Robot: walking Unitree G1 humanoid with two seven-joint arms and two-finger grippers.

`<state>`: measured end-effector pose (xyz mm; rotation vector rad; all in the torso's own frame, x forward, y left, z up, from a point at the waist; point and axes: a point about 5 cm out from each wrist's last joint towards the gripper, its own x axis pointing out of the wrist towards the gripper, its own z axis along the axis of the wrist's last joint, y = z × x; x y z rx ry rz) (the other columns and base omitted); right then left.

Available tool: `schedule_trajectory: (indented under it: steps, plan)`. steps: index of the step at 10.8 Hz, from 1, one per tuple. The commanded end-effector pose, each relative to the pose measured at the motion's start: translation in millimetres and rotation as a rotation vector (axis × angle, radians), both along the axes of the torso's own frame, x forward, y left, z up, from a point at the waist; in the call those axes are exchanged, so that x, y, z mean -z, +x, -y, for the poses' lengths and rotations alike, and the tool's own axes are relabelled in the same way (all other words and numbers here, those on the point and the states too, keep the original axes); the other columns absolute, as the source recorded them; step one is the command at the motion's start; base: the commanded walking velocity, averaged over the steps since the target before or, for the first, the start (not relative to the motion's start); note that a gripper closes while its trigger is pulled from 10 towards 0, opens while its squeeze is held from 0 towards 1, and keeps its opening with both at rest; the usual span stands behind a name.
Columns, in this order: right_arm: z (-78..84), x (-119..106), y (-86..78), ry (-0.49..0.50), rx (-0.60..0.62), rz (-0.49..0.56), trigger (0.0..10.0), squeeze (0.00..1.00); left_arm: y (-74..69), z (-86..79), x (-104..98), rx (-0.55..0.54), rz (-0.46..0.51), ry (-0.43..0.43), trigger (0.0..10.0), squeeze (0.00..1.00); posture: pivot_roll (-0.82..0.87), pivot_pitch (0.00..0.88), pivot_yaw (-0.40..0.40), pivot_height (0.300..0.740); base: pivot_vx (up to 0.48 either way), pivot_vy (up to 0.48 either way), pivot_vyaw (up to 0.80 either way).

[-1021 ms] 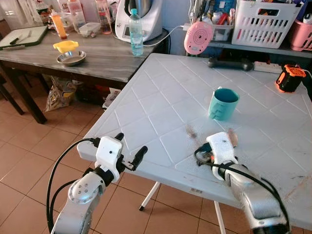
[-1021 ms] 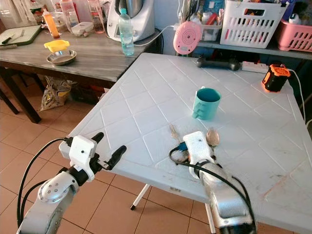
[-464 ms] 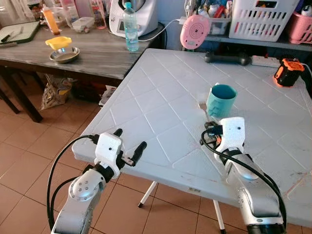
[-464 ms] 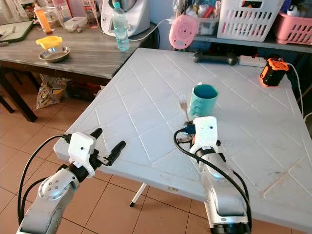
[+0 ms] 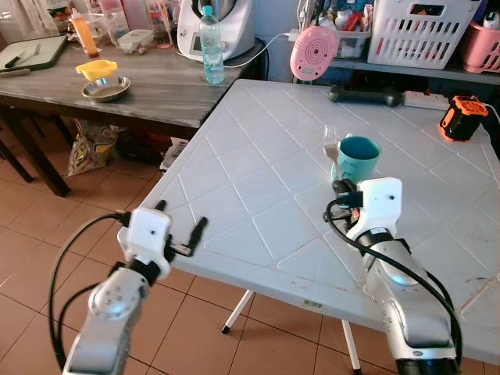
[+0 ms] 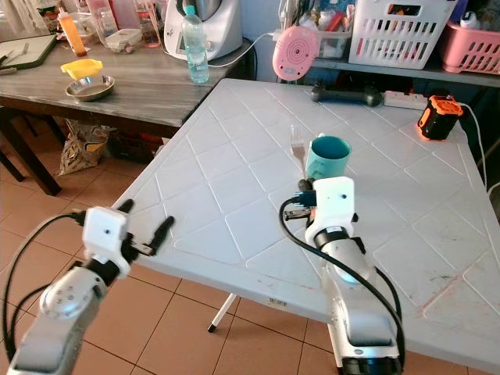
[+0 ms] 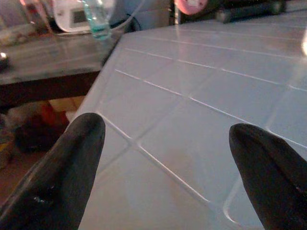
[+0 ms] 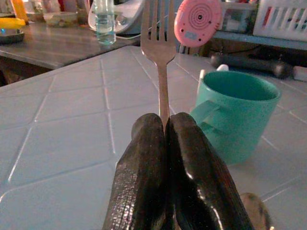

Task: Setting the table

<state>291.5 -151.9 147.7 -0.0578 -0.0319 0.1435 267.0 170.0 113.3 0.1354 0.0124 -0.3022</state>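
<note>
Right gripper (image 8: 165,139) is being kept clamped on a fork (image 8: 159,52), tines up, above the white tabletop (image 5: 258,168) mid-area, just beside the teal mug (image 5: 356,158). Left gripper (image 7: 168,143) is being held open over the tabletop's near-left edge. Wooden side table (image 5: 148,86) and tiled floor (image 5: 47,219) are being seen at left.

A white plastic table (image 5: 258,195) with a diamond-pattern top fills the centre. A dark wooden table (image 5: 148,86) stands at the upper left, touching its corner. Terracotta floor tiles (image 5: 31,226) cover the lower left. A white basket (image 5: 422,31) sits on a shelf at the upper right.
</note>
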Motion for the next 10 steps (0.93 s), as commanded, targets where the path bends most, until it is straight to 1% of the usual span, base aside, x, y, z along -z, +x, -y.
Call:
schedule_trajectory:
  steps: [1, 3, 7, 10]
  plan:
    - [-3.5, -4.4, -2.6, 0.000, -0.001, 0.022, 10.0, 0.00, 2.6, -1.3, -1.0, -0.014, -0.005, 0.006, 10.0, 0.00, 0.03, 0.005, 0.047, 0.740, 0.000, 0.000, -0.45]
    - [-2.9, -4.7, -3.0, -0.001, 0.000, 0.020, 10.0, 0.00, 0.5, 4.7, 2.4, -0.001, -0.018, -0.003, 10.0, 0.00, 0.02, 0.005, 0.048, 0.740, 0.000, 0.000, -0.51]
    - [-1.6, -3.8, -3.4, -0.003, -0.004, 0.011, 10.0, 0.00, 3.9, 5.3, 1.7, -0.007, -0.014, -0.003, 10.0, 0.00, 0.02, 0.009, 0.041, 0.740, 0.000, 0.000, -0.69]
    - [-2.4, -3.2, -4.9, -0.004, -0.009, 0.010, 10.0, 0.00, 1.0, 9.4, 4.6, 0.003, -0.024, -0.008, 10.0, 0.00, 0.02, 0.013, 0.042, 0.740, 0.000, 0.260, -0.49]
